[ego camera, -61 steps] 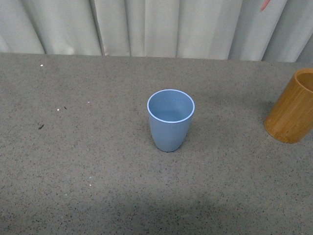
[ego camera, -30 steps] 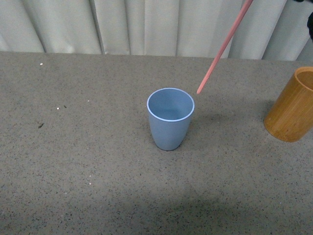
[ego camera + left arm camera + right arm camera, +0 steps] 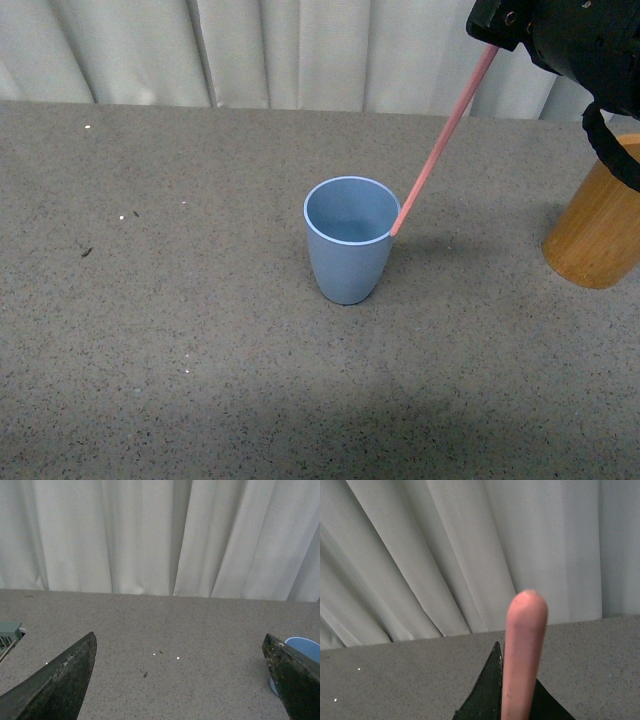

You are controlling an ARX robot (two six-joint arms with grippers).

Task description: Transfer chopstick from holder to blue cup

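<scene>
Speckled grey table (image 3: 200,380) lies bare on the near side of the blue cup (image 3: 347,240), which stands upright and unmoved, as it did a second ago. What has changed is at its rim: half a second ago the chopstick (image 3: 443,135) hung slanted with its lower tip in the air, just above and to the right of the blue cup; now that tip has come down and sits at the right side of the rim, touching it or just inside the lip, though which is hard to tell. The stick leans up and away from the blue cup to the right claw (image 3: 492,35), which has swung into view from above and is clenched on its upper part; the right wrist view shows the pink end jutting up between the closed fingers. Further right of the blue cup, the holder (image 3: 598,225) stands empty of it. The left claw (image 3: 185,680) hangs released, jaws spread wide, holding nothing. Judging by this, the transfer is nearly done: the tip must clear the rim before release, or the stick could slide down outside.
</scene>
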